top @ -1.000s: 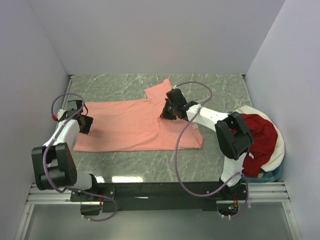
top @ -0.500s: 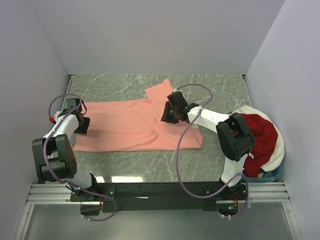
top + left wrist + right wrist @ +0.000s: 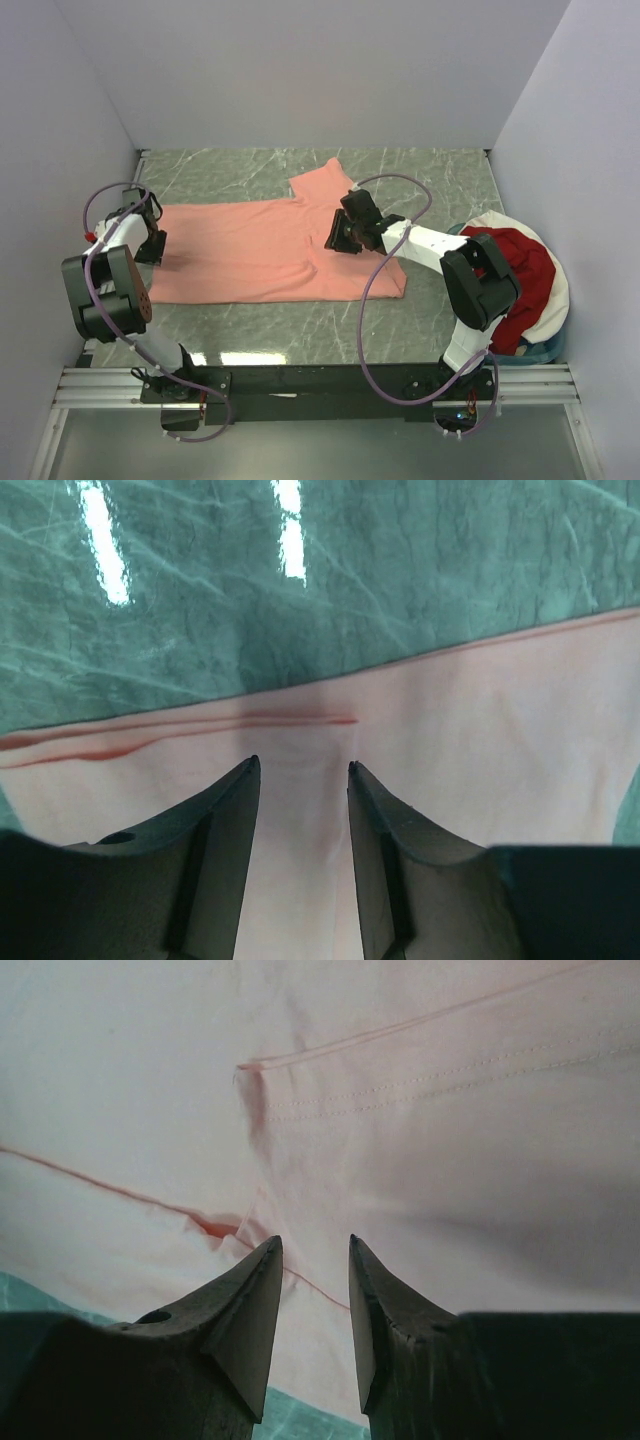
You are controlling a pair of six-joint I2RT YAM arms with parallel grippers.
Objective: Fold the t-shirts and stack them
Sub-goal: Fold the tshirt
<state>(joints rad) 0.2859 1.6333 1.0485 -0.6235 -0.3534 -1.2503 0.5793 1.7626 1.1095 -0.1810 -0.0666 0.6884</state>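
The salmon-pink t-shirt lies spread flat on the green marble table, one sleeve pointing toward the back. My left gripper hovers at the shirt's left edge. In the left wrist view it is open over the pink cloth, close to a folded hem. My right gripper is over the shirt's right part. Seen from its wrist, it is open above a seam in the cloth and holds nothing. The dark red t-shirt lies bunched in the basket at the right.
The white-rimmed round basket stands at the table's right edge beside the right arm's base. White walls close in the table on the left, back and right. Bare marble shows beyond the shirt's edge.
My right gripper has opened and slid a little to the right over the shirt. The left gripper has drawn back leftward to the shirt's edge. The shirt lies as before.
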